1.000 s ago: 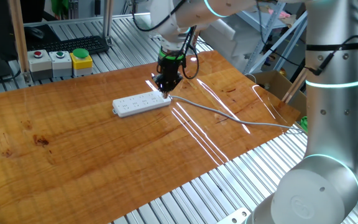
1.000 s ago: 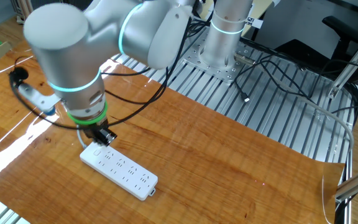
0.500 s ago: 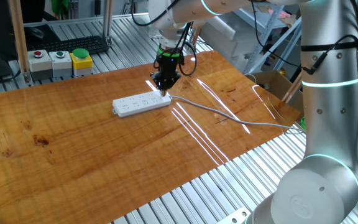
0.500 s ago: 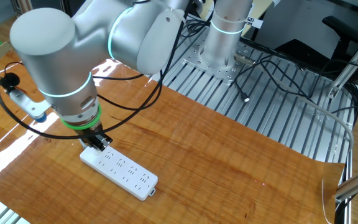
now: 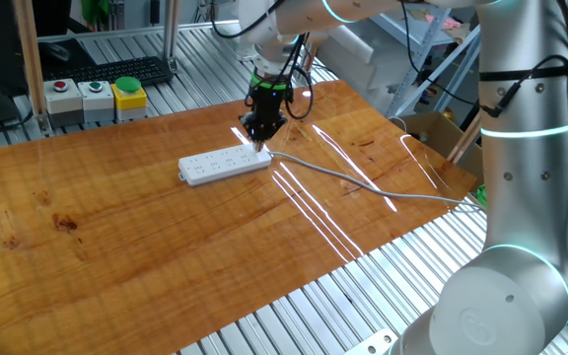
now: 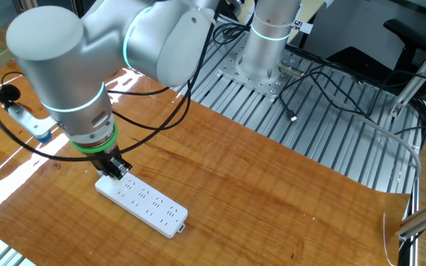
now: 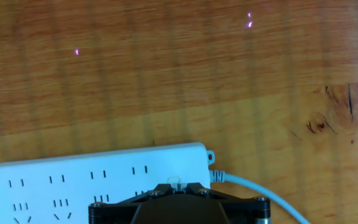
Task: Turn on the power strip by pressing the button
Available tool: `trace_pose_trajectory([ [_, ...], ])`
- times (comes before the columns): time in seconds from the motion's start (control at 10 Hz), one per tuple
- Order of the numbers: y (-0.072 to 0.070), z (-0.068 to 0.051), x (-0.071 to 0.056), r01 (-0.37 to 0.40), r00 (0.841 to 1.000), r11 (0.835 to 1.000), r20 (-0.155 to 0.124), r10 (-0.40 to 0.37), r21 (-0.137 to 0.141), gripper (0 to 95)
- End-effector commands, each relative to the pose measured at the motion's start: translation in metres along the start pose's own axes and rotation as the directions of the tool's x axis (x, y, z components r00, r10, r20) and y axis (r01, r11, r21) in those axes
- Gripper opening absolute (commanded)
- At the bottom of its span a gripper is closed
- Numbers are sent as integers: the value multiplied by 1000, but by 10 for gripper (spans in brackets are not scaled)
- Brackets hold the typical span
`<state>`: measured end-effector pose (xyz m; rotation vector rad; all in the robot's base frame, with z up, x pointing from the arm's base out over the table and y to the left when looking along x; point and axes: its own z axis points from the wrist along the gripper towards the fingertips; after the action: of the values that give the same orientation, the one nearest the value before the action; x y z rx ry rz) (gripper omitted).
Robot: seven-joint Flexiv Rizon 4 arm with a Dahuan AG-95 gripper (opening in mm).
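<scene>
The power strip (image 5: 225,165) was seen lying flat on the wooden tabletop (image 5: 146,247), its grey cable (image 5: 363,184) running off toward the tabletop's edge. The hand (image 5: 261,138) was positioned over the cabled end of the strip, where the button (image 7: 175,183) was just visible in the hand view at the edge of the hand's dark body. The fingers were closed, with no fingertip gap shown in any view.

Several risks were judged from this pose. If the press were made slightly off the small switch, the strip's casing would be struck instead and nothing would be toggled. Because the strip was not seen to be fastened, it could be tipped or slid by a push landing near its end. The cable, lying close beside the hand, could also be caught or dragged. A row of push-buttons (image 5: 95,97) stood well apart and was not threatened.
</scene>
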<state>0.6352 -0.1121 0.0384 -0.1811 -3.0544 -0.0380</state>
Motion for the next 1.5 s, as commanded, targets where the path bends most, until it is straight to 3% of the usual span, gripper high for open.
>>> trace_pose_trajectory([
  [0.1, 0, -1, 0, -5, 1000, 1000, 10, 5, -1, 0],
  [0.4, 0, -1, 0, -4, 999, 1000, 50, 4, -11, 0],
  [0.7, 0, -1, 0, -13, 998, 999, 68, 15, -33, 0],
  [1.5, 3, 3, -2, -18, 997, 999, 79, 21, -47, 0],
])
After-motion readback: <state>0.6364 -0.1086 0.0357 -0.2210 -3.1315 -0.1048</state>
